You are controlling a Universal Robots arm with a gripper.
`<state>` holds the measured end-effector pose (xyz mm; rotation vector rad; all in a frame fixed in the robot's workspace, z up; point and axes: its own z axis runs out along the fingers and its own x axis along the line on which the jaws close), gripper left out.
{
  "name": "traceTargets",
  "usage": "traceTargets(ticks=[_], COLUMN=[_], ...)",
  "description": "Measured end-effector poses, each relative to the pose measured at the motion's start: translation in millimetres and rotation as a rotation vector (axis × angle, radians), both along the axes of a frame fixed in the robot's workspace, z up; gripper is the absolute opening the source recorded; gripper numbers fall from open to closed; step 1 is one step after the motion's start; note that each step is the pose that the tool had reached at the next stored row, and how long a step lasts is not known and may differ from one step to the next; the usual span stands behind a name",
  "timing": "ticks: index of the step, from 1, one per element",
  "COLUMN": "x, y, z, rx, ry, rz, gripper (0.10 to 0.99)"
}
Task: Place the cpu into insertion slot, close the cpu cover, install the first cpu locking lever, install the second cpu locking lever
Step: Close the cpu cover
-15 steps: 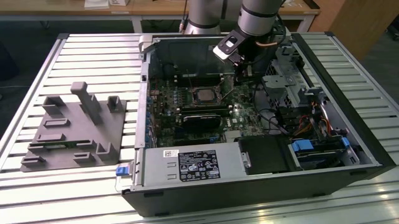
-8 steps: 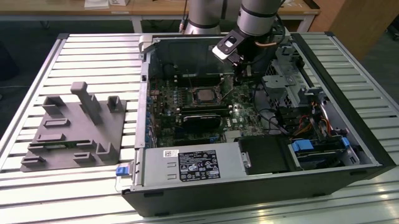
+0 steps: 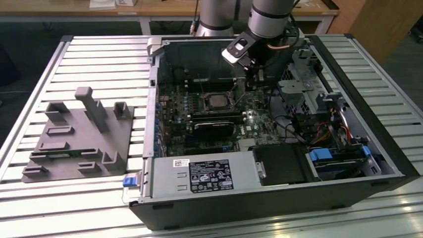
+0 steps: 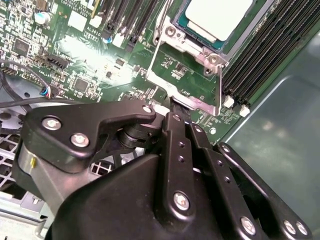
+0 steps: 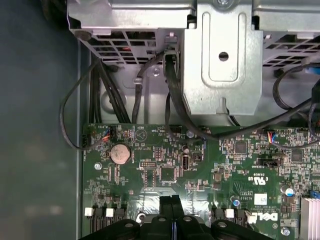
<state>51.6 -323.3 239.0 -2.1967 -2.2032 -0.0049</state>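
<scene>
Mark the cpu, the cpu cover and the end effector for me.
the cpu (image 4: 220,15), second wrist view, middle of its pale metal face.
the cpu cover (image 4: 182,94), second wrist view, its outer frame bar.
the end effector (image 5: 170,201), first wrist view, between its fingertips.

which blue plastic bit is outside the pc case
The small blue piece beside the case's outer wall, on the exterior view's left; the others sit inside it.

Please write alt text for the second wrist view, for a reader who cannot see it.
The black gripper, jaws together, meets the near edge of the silvery cpu cover, which is open, green circuit board showing through its cut-out. Beyond it lies the uncovered pale cpu, black memory slots beside it.
</scene>
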Motion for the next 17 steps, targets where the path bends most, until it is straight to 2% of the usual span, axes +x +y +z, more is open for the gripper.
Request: traceTargets(ticks=[17], x=[-22.3], y=[0.0], z=[0.0], rx=[0.001], ry=[-0.0113], rz=[0.0], gripper=[0.106])
